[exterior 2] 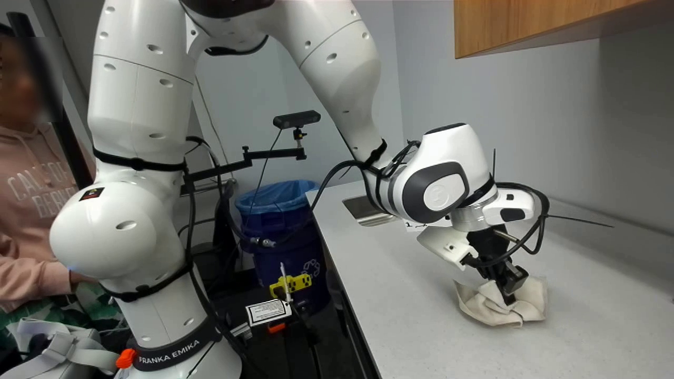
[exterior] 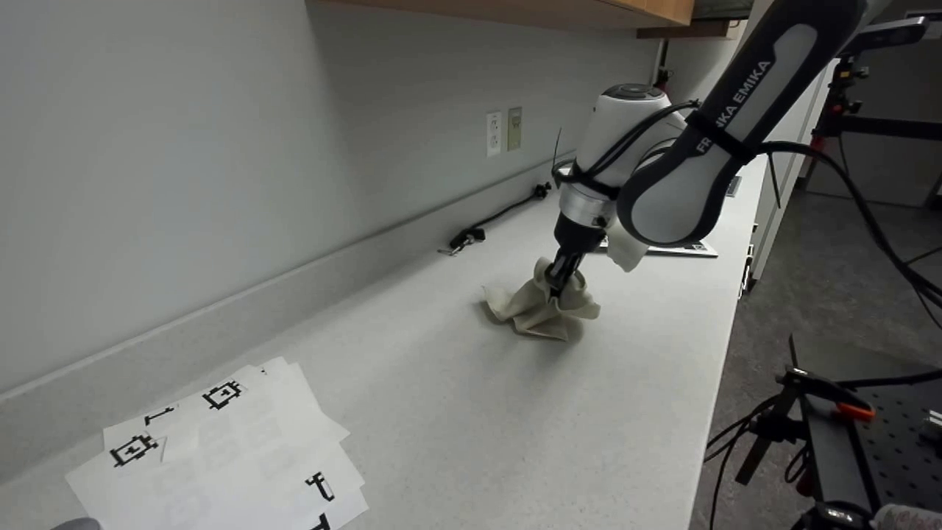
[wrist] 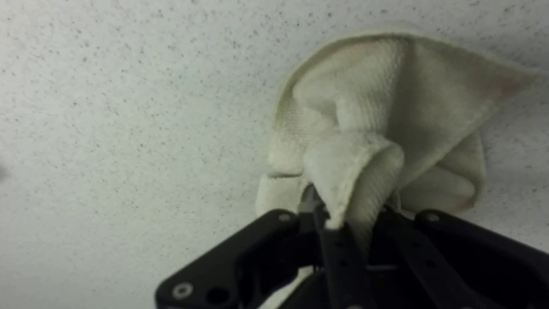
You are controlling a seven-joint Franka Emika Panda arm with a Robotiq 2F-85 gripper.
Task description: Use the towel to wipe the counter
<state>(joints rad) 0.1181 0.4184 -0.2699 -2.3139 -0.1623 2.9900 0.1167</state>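
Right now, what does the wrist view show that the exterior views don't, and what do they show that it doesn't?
Only the wrist view: close up, a fold of the towel running between the fingers of the gripper.
Only the exterior views: in an exterior view, printed papers; in an exterior view, a blue bin; in both exterior views, a wooden cabinet.
Shared by all: the towel, the gripper and the counter.

Worktop (exterior: 471, 412): pale grey w/ dk specks. Beige towel (exterior: 531, 303) lies bunched on it. In an exterior view: overlapping white sheets (exterior: 228, 456) w/ blk marks; blk cable (exterior: 508, 211) near backsplash (exterior: 221, 333); beyond towel, flat white item (exterior: 673, 249) w/ blk print, partly hidden.
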